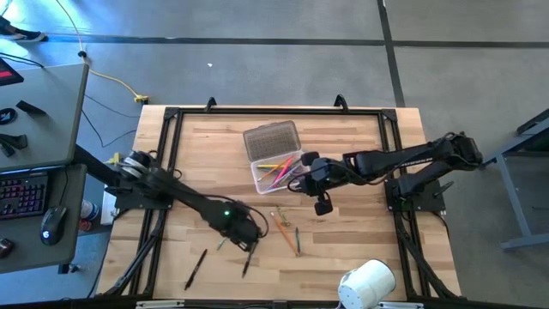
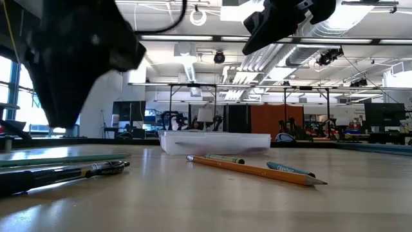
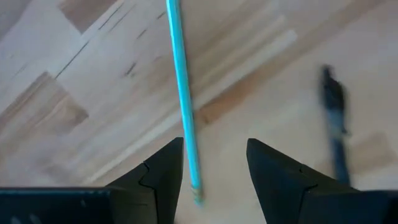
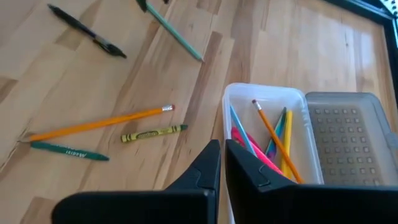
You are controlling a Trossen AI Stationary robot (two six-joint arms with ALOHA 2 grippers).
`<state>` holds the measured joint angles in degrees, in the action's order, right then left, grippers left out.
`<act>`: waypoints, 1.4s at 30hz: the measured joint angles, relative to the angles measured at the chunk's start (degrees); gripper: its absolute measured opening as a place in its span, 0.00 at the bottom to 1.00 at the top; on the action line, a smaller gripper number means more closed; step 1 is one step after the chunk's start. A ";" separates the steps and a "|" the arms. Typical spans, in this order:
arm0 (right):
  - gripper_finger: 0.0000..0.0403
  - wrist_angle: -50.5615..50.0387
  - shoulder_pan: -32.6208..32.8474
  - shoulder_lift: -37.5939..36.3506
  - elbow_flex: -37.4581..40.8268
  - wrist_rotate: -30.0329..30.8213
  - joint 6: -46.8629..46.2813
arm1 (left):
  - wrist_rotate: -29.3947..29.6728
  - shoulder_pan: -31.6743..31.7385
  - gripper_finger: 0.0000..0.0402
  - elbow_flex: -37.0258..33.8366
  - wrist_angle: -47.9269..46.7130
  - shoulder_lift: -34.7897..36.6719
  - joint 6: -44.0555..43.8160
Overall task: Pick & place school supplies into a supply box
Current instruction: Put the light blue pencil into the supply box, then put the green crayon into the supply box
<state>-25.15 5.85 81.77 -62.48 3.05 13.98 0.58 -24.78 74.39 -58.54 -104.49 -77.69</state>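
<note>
Pencil work: my left tool (image 3: 214, 168) hangs spread over a thin teal pencil (image 3: 181, 93) lying flat on the desk (image 3: 93, 74). It looks light, stiff and prone to roll, so I'd pinch mid-shaft. My right tool (image 4: 222, 163), fingers pressed together and empty, hovers by the supply box (image 4: 239, 93).

You are looking at a wooden butcher-block table (image 1: 360, 146) edged by a black metal frame (image 1: 257, 110), standing on a grey concrete floor (image 1: 257, 51) crossed by dark seams. A yellow cable (image 1: 111, 79) trails over that floor toward the table's far left corner. Off the table's left edge sits a grey desk (image 1: 60, 94) with a keyboard (image 1: 21, 196) and mouse (image 1: 51, 225). Beyond the far edge, ceiling strip lights (image 2: 174, 46), ducting (image 2: 264, 55) and an orange partition (image 2: 273, 121) fill the hall.
</note>
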 joint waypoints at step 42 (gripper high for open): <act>0.00 -4.73 0.32 0.08 0.00 -0.23 -7.39 | 4.49 4.60 0.04 14.24 -5.17 -12.49 15.27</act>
<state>-29.88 6.16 81.84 -62.48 2.82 6.59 5.08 -20.18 88.63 -63.71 -116.98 -62.42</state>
